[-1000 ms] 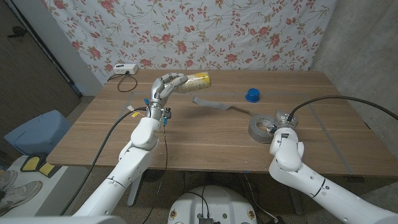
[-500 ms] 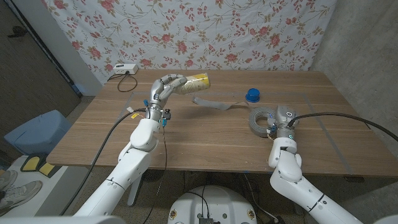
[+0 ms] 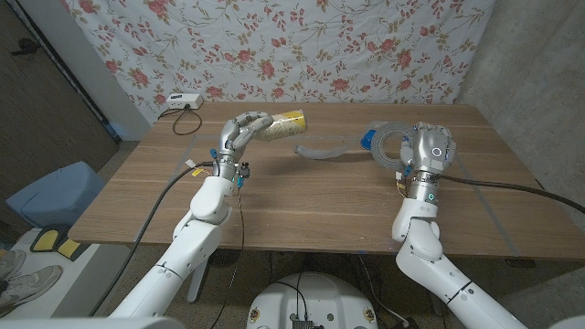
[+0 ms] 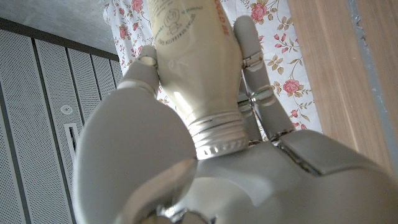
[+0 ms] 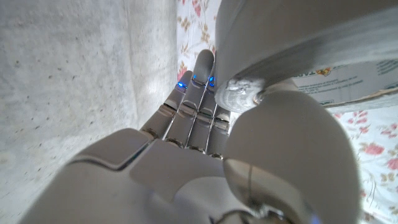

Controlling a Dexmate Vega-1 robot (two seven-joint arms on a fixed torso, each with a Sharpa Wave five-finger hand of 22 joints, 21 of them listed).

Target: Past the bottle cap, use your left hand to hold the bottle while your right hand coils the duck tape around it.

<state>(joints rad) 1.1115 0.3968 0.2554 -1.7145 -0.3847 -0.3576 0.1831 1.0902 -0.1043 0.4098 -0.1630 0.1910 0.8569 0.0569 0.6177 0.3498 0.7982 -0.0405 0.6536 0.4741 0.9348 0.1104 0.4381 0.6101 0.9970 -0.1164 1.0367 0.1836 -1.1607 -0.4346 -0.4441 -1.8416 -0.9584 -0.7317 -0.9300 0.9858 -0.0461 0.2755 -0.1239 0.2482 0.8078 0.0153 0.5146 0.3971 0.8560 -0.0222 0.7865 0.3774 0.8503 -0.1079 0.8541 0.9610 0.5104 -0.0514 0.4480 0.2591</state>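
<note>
Above the wood-grain tabletop [image 3: 302, 196], the left hand [image 3: 239, 132] grips a pale, cream-labelled bottle [image 3: 288, 122] with a ribbed silver screw cap, while the right hand [image 3: 428, 146] clasps a grey roll of duck tape [image 3: 388, 146], its loose strip [image 3: 324, 150] sagging toward the bottle, beside a round blue cap [image 3: 366, 139].

Cream bottle [image 3: 289, 120], blue cap [image 3: 366, 139], grey tape [image 3: 391, 147].

The cream bottle [image 3: 291, 119] lies level above the table, capped (silver screw cap on). The grey tape roll [image 3: 393, 146] is raised, its strip [image 3: 322, 151] trailing toward the bottle.
</note>
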